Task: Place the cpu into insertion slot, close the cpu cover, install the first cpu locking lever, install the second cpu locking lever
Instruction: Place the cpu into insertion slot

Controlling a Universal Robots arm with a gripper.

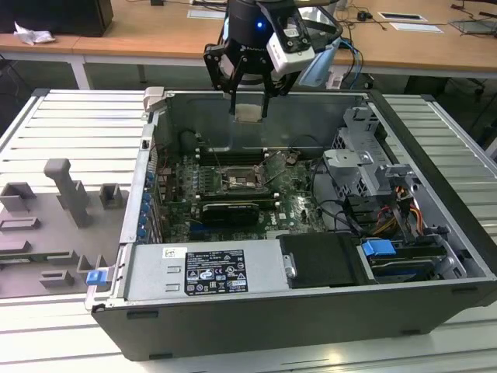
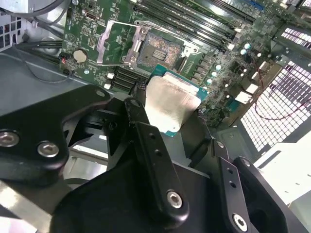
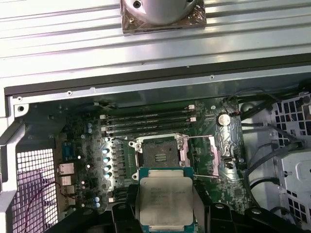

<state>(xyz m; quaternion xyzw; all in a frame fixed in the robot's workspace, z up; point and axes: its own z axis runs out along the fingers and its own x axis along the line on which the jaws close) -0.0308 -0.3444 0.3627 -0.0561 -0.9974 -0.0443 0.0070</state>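
An open computer case (image 1: 256,326) on the workbench, with the robot's gripper (image 1: 248,109) poised over its far wall. The two black fingers (image 2: 141,121) are clamped on opposite edges of the cpu (image 1: 248,113), silvery top facing up and away from the board. The step in hand looks to be the first one, placing the chip.

The cpu is in the air, well apart from the motherboard (image 1: 299,198). In the exterior view it hangs at twelve o'clock from the insertion slot (image 1: 237,180), which lies bare and dark with nothing seated in it. In both wrist views the chip (image 3: 165,199) sits between the fingers with the socket (image 3: 158,155) just beyond its leading edge.

The cpu cover (image 2: 101,47) stands swung open on its hinge, toward two o'clock of the socket in the exterior view, so the way in appears clear. The long black expansion card (image 1: 229,211) lies at six o'clock of the socket, and the memory slots (image 3: 146,119) run along its far side.

By my reckoning, seating the chip calls for carrying it over the socket, squaring its edges to the metal rim and bringing it down flat. A tilt could catch a corner on the rim. The cover and both levers are not yet closed.
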